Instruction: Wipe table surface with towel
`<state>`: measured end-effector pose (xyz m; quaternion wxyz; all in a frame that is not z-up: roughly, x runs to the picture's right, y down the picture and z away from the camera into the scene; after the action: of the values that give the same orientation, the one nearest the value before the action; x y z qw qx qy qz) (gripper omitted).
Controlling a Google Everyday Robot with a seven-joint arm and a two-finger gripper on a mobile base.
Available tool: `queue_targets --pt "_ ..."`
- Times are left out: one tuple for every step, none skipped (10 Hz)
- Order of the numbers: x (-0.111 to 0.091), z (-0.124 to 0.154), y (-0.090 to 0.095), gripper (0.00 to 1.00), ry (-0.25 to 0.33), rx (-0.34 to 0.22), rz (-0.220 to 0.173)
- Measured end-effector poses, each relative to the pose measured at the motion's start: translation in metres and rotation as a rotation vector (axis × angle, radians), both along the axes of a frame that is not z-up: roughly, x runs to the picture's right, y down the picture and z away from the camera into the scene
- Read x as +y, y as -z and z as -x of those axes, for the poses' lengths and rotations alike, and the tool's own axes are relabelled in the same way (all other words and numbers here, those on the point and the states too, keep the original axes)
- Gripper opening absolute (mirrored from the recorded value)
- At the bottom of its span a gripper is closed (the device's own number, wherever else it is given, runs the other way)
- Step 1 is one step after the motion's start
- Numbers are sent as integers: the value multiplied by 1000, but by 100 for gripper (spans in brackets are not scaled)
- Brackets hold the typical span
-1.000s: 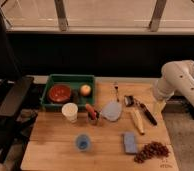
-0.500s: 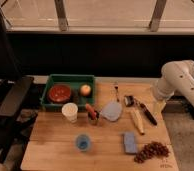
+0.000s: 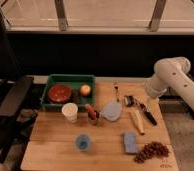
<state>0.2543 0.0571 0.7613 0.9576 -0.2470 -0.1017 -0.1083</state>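
The arm has moved left since the earlier frames: the gripper [image 3: 129, 100] hangs high over the table [image 3: 50, 145], well behind and to the right of the towel [image 3: 111, 111]; if it is wide or narrow I cannot tell. Wiping among so many things could knock the cup [image 3: 69, 111] over.

Gripper [image 3: 144, 98] well behind and right of towel [image 3: 111, 111]

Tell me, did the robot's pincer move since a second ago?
Yes. The pincer has moved left over the table's right side, with a smaller gap from the green tray.
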Motion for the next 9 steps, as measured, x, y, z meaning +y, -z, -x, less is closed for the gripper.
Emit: queue_targets --pt "-3 24 -3 80 39 -42 -8" --pt "-4 45 -6 80 69 -77 -13" --pt "-4 69 -10 80 102 -118 -17" --pt "-1 95 -15 80 132 -172 -15" --pt "3 118 -19 80 151 -221 -3" --pt "7 138 -21 80 165 -262 11" --pt "7 134 -21 80 164 -256 10" --pt "8 133 -21 80 167 -254 17" --pt "8 134 -21 80 168 -255 16"
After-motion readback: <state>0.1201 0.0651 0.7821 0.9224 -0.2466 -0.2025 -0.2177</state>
